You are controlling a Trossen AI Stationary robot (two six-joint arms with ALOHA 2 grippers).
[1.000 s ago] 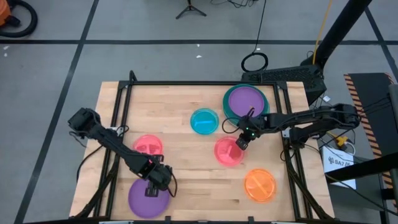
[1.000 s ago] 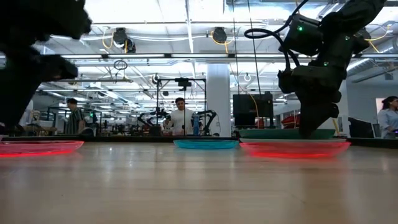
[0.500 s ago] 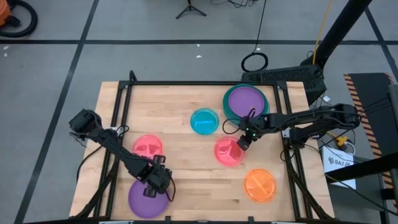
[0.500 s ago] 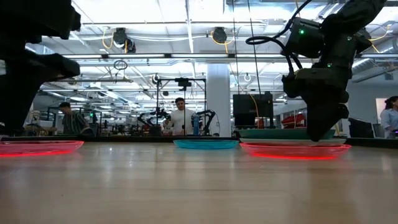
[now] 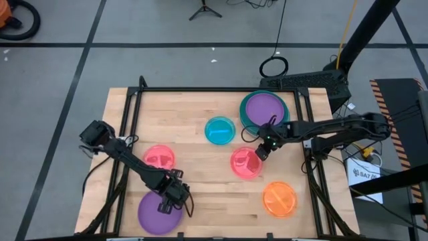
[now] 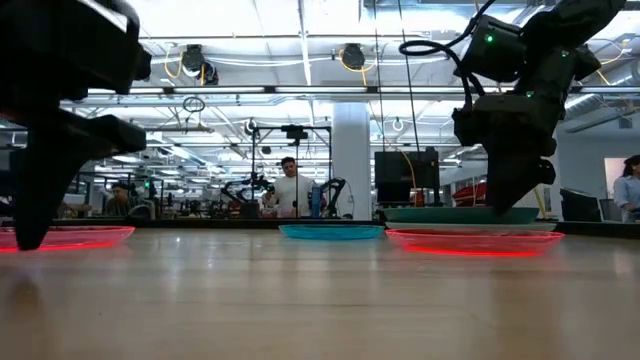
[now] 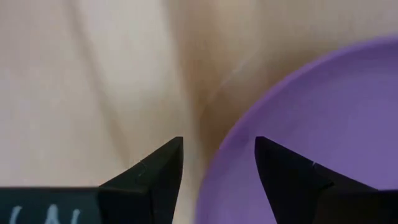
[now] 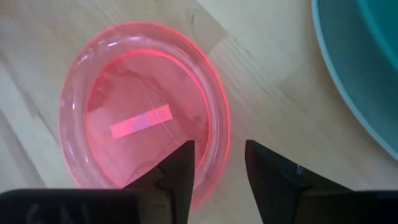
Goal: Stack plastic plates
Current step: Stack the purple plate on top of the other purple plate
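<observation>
A purple plate (image 5: pixel 155 214) lies flat at the table's near left. My left gripper (image 5: pixel 166 203) points down over its right rim, open; in the left wrist view (image 7: pixel 219 149) one finger stands outside the rim and one over the plate (image 7: pixel 311 106). A pink-red plate (image 5: pixel 245 163) lies right of centre. My right gripper (image 5: pixel 261 152) is open just above its far right rim (image 8: pixel 219 134) and clear of it in the low view (image 6: pixel 505 207). Another purple plate (image 5: pixel 263 107) rests on a larger dark green one (image 5: pixel 244 115) at the far right.
A cyan plate (image 5: pixel 220 130) lies at the table's middle far side, a second pink-red plate (image 5: pixel 159 158) at the left, and an orange plate (image 5: pixel 279 199) at the near right. Bare wood lies between them. People stand in the room beyond the table.
My left gripper has gone down toward the purple plate and a little toward the table's near edge, rolling slightly about its own axis. The plates lie where they were.
</observation>
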